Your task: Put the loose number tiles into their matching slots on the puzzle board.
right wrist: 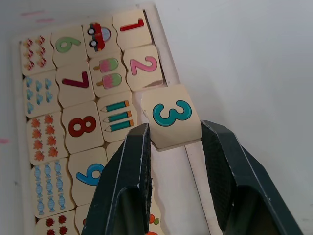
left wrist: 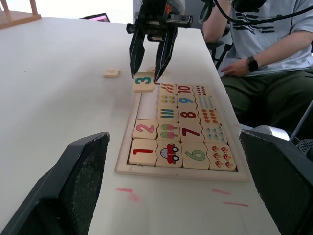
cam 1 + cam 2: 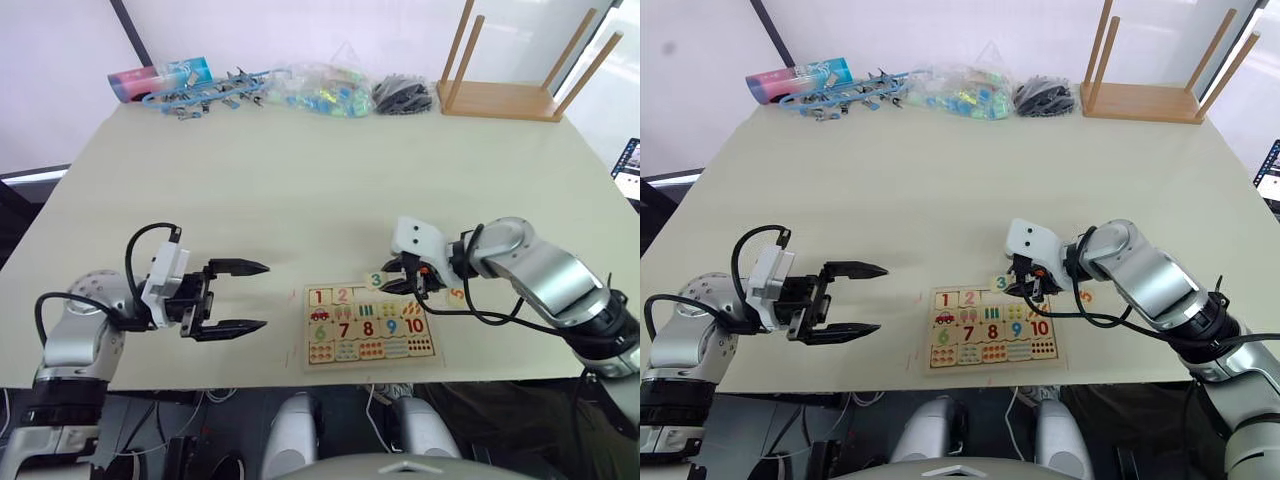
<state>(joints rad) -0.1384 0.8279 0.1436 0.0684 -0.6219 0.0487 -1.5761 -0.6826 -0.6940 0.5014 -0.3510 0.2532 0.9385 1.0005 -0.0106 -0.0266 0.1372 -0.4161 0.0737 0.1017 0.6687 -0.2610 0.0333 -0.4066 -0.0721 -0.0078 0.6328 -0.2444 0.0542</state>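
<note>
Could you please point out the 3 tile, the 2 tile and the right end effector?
3 tile (image 1: pixel 170 114), right wrist view, on the teal digit.
2 tile (image 1: pixel 143 65), right wrist view, on the pink digit.
Right end effector (image 2: pixel 146 74), left wrist view, between its fingertips.

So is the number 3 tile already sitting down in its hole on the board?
No, the 3 tile is held tilted above the puzzle board, between the right hand's fingers, and its slot is bare.
</note>
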